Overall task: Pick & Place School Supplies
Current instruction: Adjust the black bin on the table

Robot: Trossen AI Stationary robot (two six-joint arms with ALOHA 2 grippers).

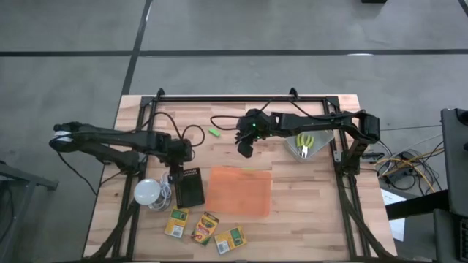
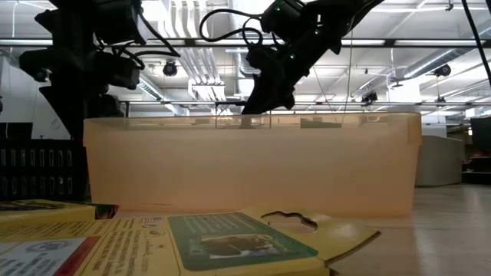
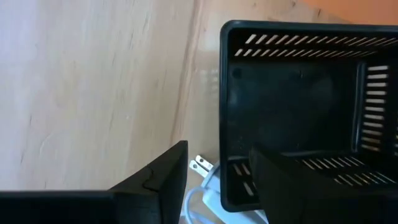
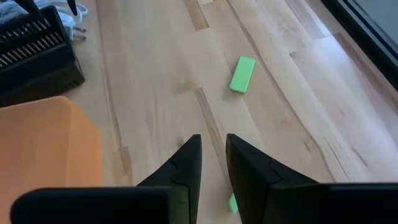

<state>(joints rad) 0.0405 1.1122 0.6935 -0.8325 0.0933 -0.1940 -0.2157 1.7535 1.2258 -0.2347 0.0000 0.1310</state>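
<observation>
My right gripper [image 1: 245, 148] hangs above the bare wood just beyond the orange tray [image 1: 240, 191], open by a narrow gap [image 4: 214, 149] with nothing between its fingertips. One bright green block [image 4: 242, 74] lies ahead of it on the table [image 1: 215, 132]. A sliver of another green block [image 4: 232, 203] shows by one finger, and I cannot tell whether the finger touches it. My left gripper [image 3: 217, 171] is open over a corner of the black slotted basket [image 1: 190, 187], one finger outside its wall [image 3: 227, 124] and one over its hollow. Three crayon boxes [image 1: 205, 228] lie at the near edge.
A white bulb [image 1: 148, 191] with cord and plug [image 3: 200, 165] lies left of the basket. Yellow-handled tools [image 1: 306, 144] sit in a clear grey bin at the right. In the low view the tray wall [image 2: 253, 165] blocks most of the table, with a crayon box [image 2: 230, 241] in front of it.
</observation>
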